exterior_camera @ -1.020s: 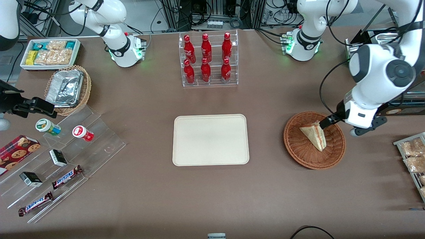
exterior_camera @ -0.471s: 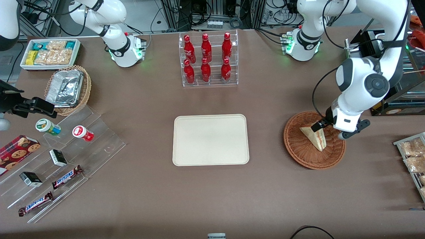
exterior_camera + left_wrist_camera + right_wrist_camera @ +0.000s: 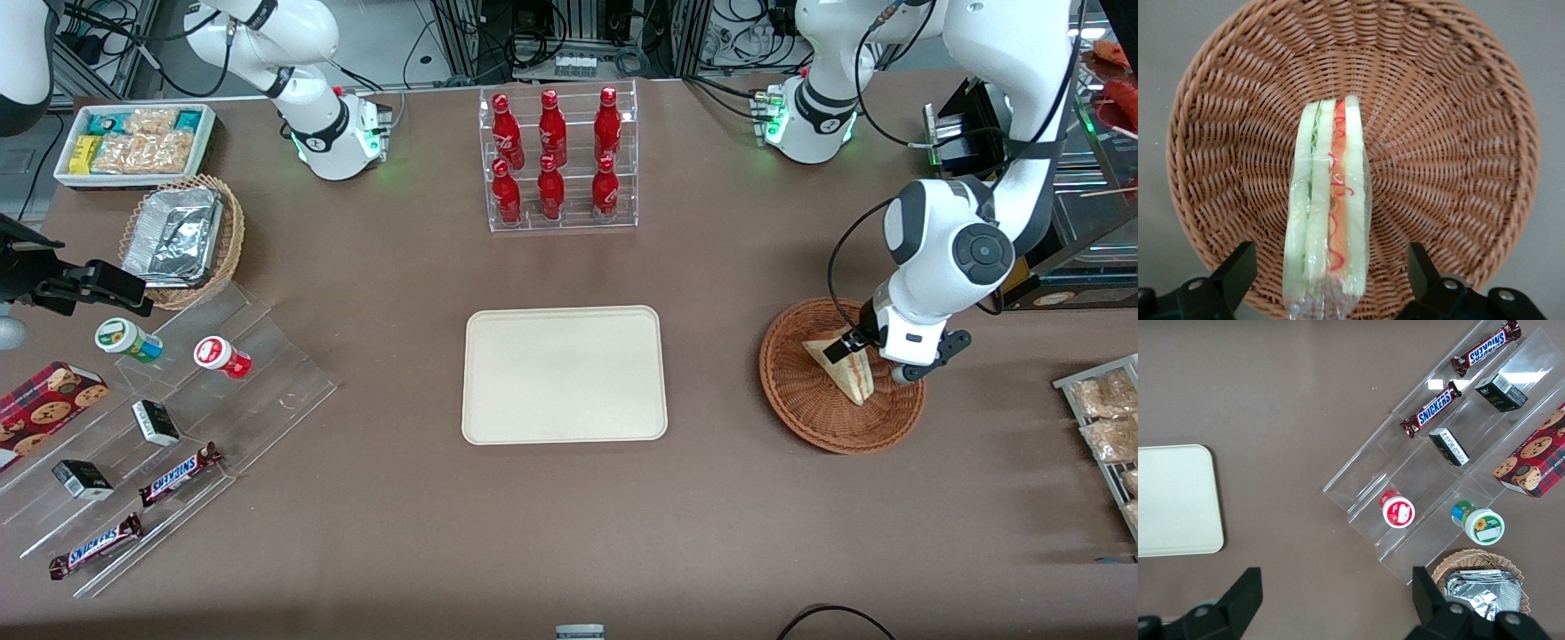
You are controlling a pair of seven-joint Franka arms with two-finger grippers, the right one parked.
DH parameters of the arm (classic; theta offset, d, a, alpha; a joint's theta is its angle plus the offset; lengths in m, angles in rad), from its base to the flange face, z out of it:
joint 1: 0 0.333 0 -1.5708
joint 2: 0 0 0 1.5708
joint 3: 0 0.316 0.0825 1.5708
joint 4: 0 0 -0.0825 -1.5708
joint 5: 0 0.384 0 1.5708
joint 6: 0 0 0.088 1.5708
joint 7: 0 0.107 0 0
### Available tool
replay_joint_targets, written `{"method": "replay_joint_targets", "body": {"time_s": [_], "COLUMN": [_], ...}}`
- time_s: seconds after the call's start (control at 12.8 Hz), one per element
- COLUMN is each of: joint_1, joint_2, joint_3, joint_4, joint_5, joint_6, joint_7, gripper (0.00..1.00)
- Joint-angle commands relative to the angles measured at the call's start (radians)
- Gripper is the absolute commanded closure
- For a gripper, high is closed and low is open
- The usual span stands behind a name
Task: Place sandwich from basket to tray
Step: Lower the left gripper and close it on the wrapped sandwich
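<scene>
The sandwich (image 3: 852,380), a plastic-wrapped pale wedge with red, orange and green filling, lies in the reddish-brown wicker basket (image 3: 800,411). My left gripper (image 3: 864,360) is low over the basket and open, with a black finger (image 3: 1238,267) on one side of the sandwich's wide end and the other finger (image 3: 1421,263) on the other side, both apart from it. The left wrist view looks along the sandwich (image 3: 1328,207) into the basket (image 3: 1458,133). The cream-white tray (image 3: 563,373) lies bare mid-table, toward the parked arm's end from the basket, and also shows in the right wrist view (image 3: 1171,500).
A clear rack of red bottles (image 3: 558,160) stands farther from the front camera than the tray. Bagged snacks (image 3: 1107,418) sit at the working arm's table edge. Acrylic steps with snacks (image 3: 160,427), a foil-lined basket (image 3: 178,236) and a white bin (image 3: 133,142) are toward the parked arm's end.
My left gripper has come down and shifted toward the tray's end of the basket, so its open fingers now straddle the sandwich. The sandwich has not moved.
</scene>
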Motion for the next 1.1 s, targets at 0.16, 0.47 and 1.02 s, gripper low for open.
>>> {"method": "replay_joint_targets", "body": {"time_s": [0.16, 0.47, 1.02], "joint_1": [0.004, -0.002, -0.068], "joint_2": [0.052, 0.04, 0.016], "joint_3": [0.003, 0.001, -0.014], "joint_4": [-0.021, -0.005, 0.323], "joint_5": [0.015, 0.015, 0.041], "joint_6": [0.086, 0.067, -0.394], "joint_7": [-0.063, -0.063, 0.091], "gripper": [0.64, 1.0, 1.0]}}
